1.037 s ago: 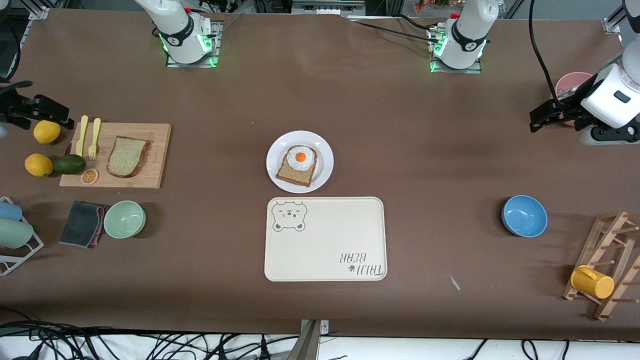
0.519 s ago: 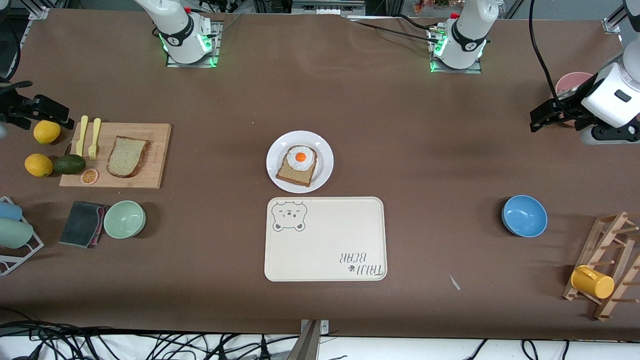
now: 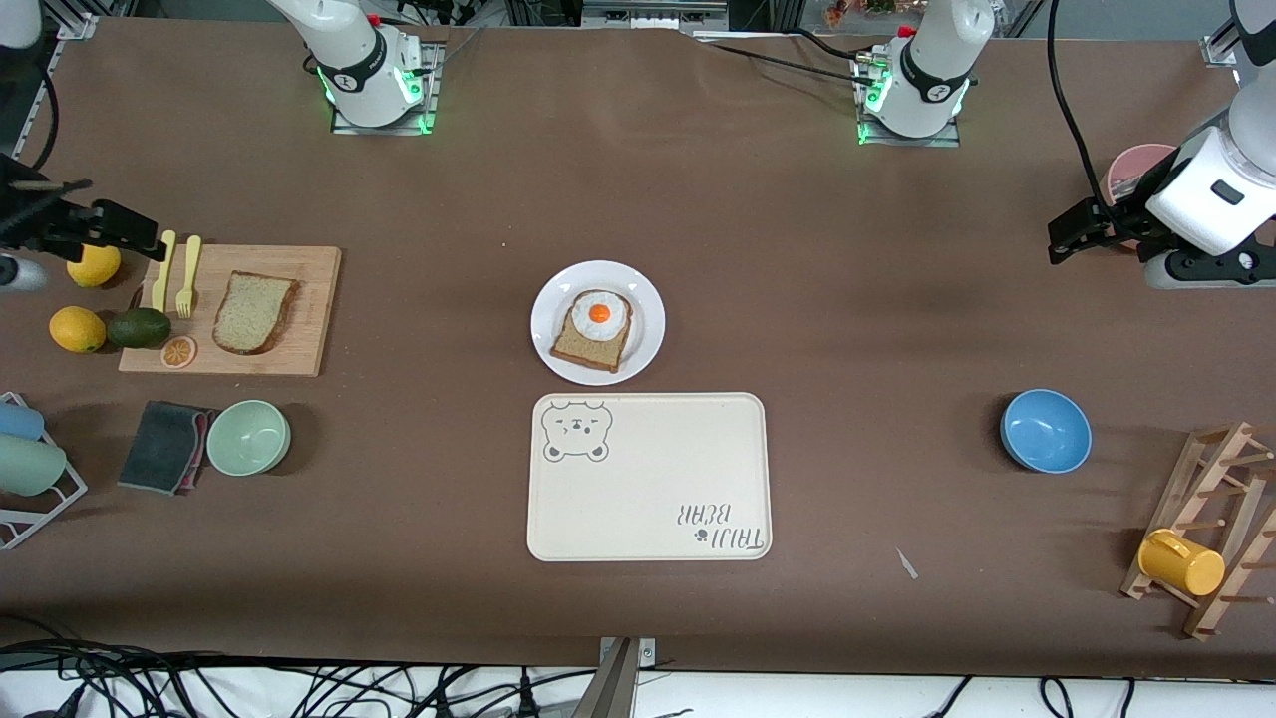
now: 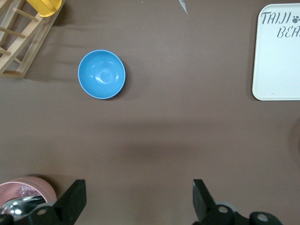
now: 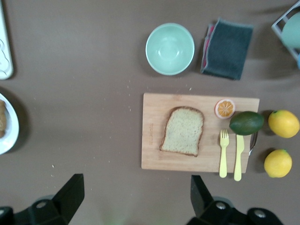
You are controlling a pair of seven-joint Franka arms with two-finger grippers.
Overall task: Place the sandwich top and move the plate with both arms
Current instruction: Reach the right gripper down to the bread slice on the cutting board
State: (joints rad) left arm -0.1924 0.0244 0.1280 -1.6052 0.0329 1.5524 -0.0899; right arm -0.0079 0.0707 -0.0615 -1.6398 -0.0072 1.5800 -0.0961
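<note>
The sandwich top (image 3: 254, 312), a plain brown bread slice, lies on a wooden cutting board (image 3: 309, 309) toward the right arm's end; it also shows in the right wrist view (image 5: 183, 131). The white plate (image 3: 648, 321) sits mid-table and bears a bread slice with a fried egg (image 3: 596, 327); its rim shows in the right wrist view (image 5: 11, 126). My right gripper (image 3: 135, 237) is open and empty, up in the air beside the board over the lemons (image 5: 137, 185). My left gripper (image 3: 1067, 234) is open and empty, over bare table by a pink bowl (image 4: 138, 190).
A cream bear tray (image 3: 648, 477) lies just nearer the camera than the plate. A blue bowl (image 3: 1046, 430) and a wooden rack with a yellow cup (image 3: 1181, 561) stand toward the left arm's end. A green bowl (image 3: 248, 437), grey cloth (image 3: 162, 446), lemons, avocado and cutlery surround the board.
My right gripper has shifted a little toward the cutting board. My left gripper has shifted slightly toward the table's middle. Nothing on the table has moved.
</note>
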